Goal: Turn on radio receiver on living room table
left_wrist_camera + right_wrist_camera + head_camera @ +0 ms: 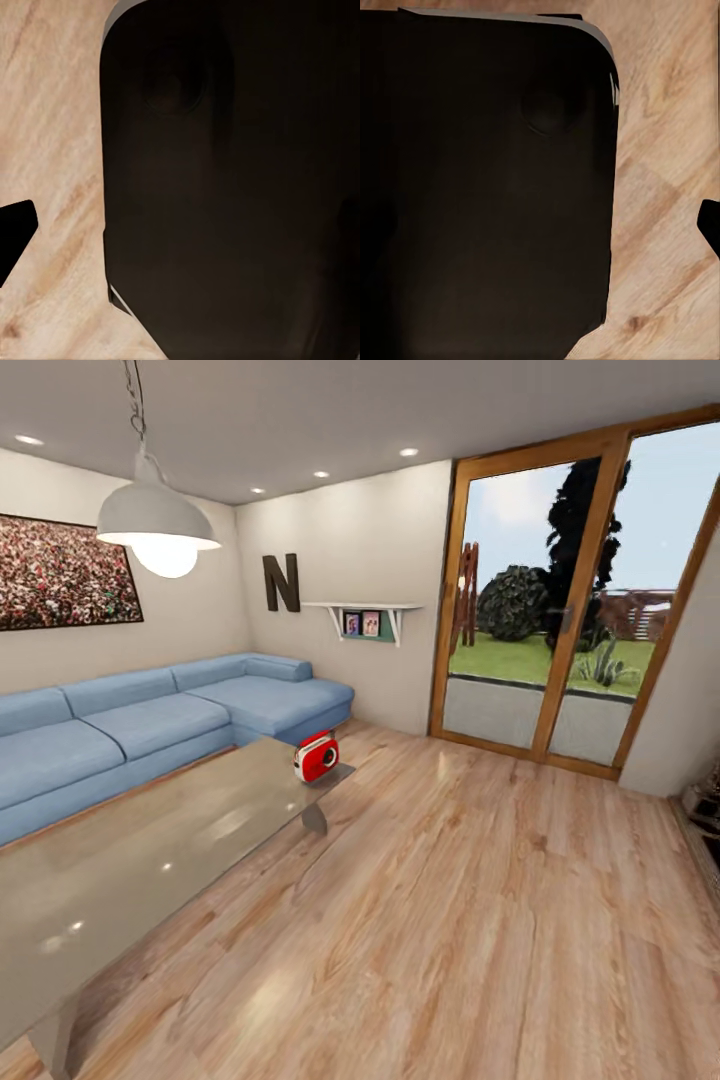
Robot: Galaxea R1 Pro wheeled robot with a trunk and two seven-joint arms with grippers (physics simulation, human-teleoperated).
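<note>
The small red radio receiver (317,758) with white trim and a top handle stands upright on the far right corner of the low glossy grey-taupe table (150,860). This is the living room, with a blue L-shaped sofa (150,725) behind the table. In the left wrist view a dark fingertip (15,229) juts in over the wood floor beside a big black robot body panel (232,187). The right wrist view has a similar dark fingertip (711,225) next to a black panel (487,187). How either gripper's jaws stand is hidden.
Light wood floor (480,900) stretches to the right of the table up to a wood-framed glass door (560,600). A white pendant lamp (158,525) hangs over the table. A crowd picture (60,572), a dark letter N (281,582) and a small shelf (362,618) are on the walls.
</note>
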